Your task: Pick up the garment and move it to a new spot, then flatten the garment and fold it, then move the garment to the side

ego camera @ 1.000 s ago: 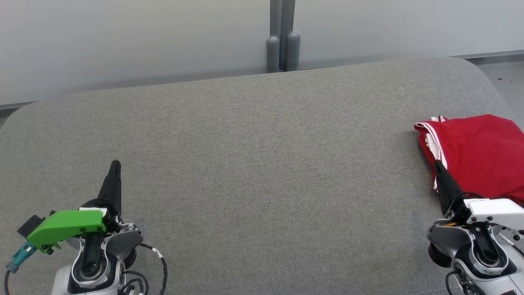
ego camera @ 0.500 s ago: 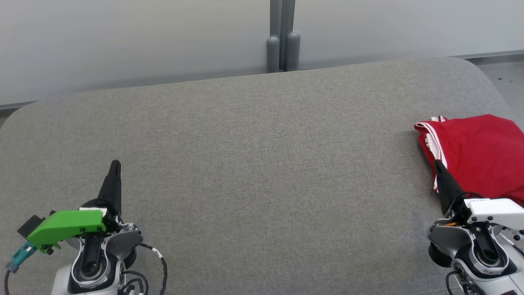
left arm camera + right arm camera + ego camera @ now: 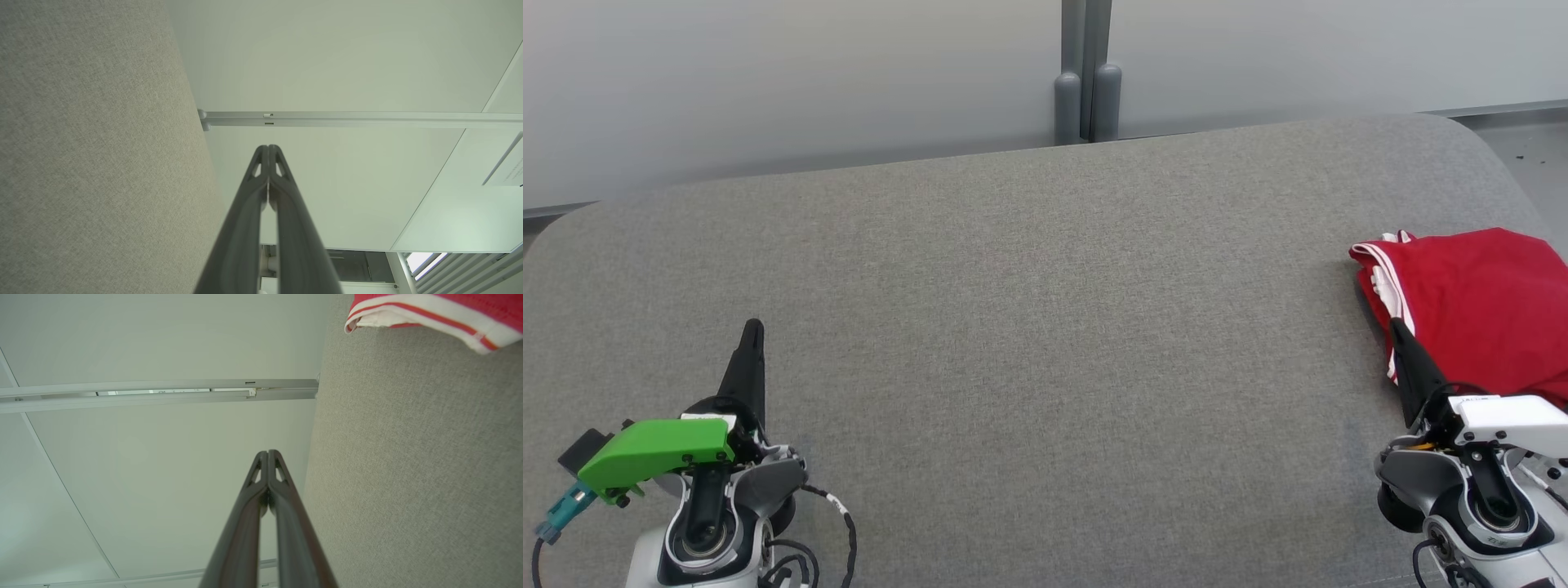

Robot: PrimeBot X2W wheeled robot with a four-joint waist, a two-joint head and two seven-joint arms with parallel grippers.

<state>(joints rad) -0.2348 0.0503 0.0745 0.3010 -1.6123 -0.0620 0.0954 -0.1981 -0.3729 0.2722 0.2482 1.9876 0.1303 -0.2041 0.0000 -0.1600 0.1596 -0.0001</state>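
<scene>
Across grey fabric surface (image 3: 1029, 343): folded red white-striped garment (image 3: 1478, 302) at frame's right edge, apparently already set aside. At lower corners, left gripper (image 3: 754, 331) and right gripper (image 3: 1396, 328), fingers pressed together, empty, seemingly parked.

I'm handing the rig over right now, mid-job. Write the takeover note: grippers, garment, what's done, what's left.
Left gripper: shut, empty, above the grey table at its near left.
Right gripper: shut, empty, fingers close to the garment's near edge, not gripping it.
Red garment: compact, folded-looking stack at the table's right edge, partly out of frame.
Done: apparently folded and set aside.
Left: probably nothing; check the fold is tidy.
</scene>
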